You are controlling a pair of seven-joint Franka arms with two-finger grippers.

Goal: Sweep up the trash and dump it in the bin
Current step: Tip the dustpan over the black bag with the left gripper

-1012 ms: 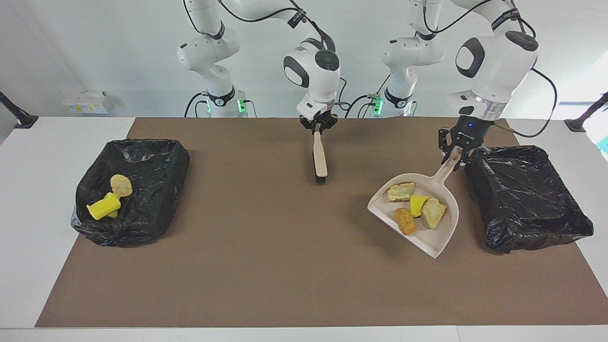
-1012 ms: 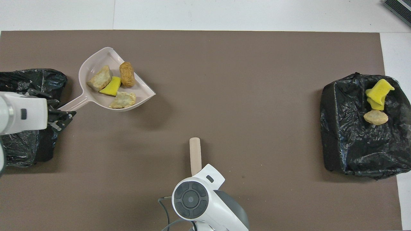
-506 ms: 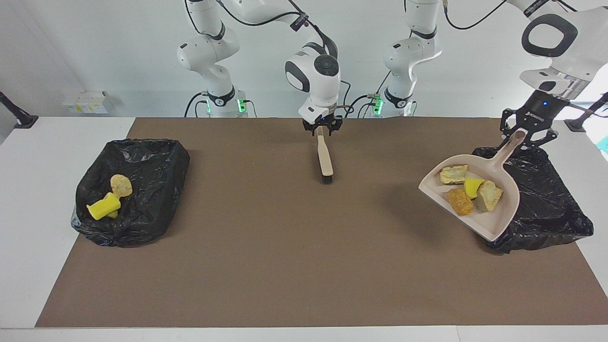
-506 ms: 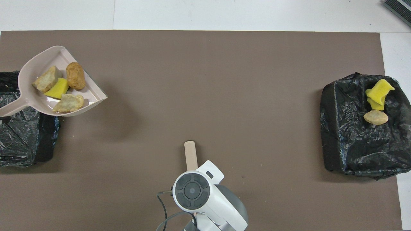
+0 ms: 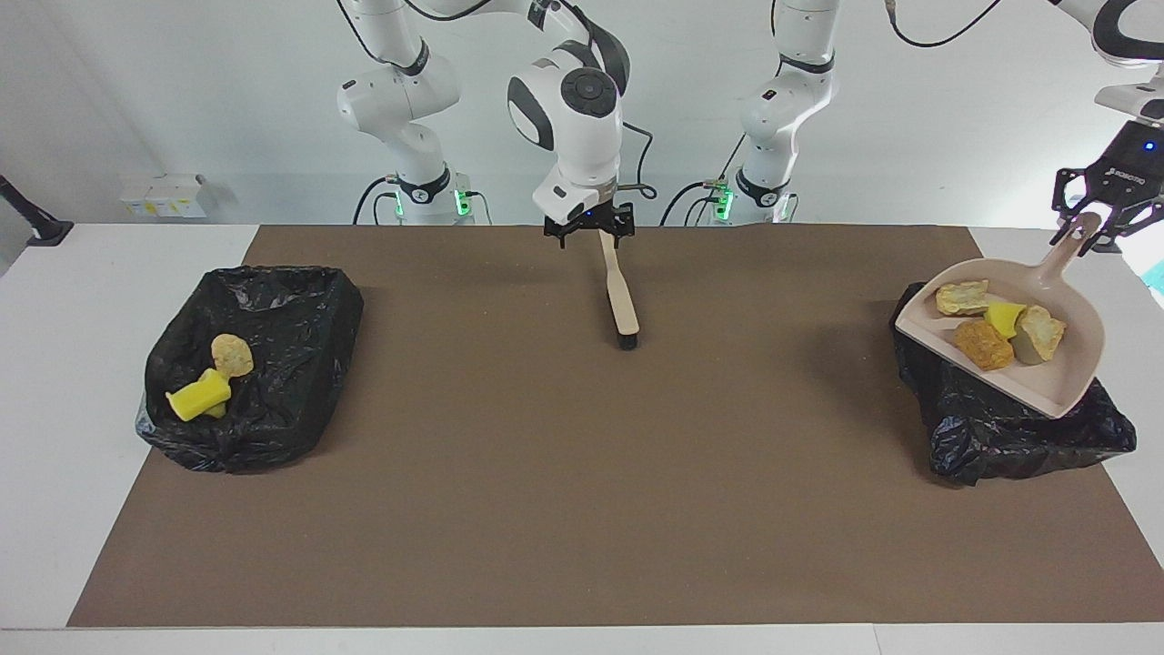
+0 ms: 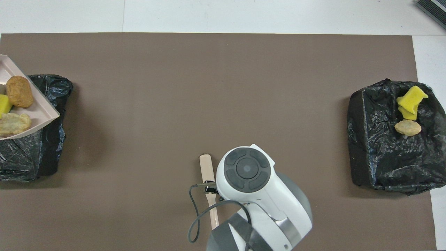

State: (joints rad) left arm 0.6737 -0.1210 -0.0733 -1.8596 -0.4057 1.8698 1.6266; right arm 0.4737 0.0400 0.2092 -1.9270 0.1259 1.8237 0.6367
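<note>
Fingers of the left gripper (image 5: 1090, 238) are clamped on the handle tip of the beige dustpan (image 5: 1064, 387), which is held in the air over the black-lined bin (image 5: 1000, 428) at the left arm's end of the bench (image 5: 55, 382), pan mouth tilted downward. The trash (image 5: 982, 343) rides in the pan: 4 scraps, 1 bright yellow and 3 tan to golden-brown, touching one another in a cluster; in the overhead view only 3 of them show at the frame edge. Fingers of the right gripper (image 5: 589, 236) stand apart beside the upper end of the brush (image 5: 621, 300), not clamped on it; the brush lies on the brown mat (image 5: 546, 509) near the robots, mid-bench, black bristle end pointing away from them. A second black-lined bin (image 5: 300, 309) sits at the right arm's end of the mat with 2 yellow chunks (image 5: 195, 396) and 1 tan scrap (image 5: 232, 355) inside, touching.
</note>
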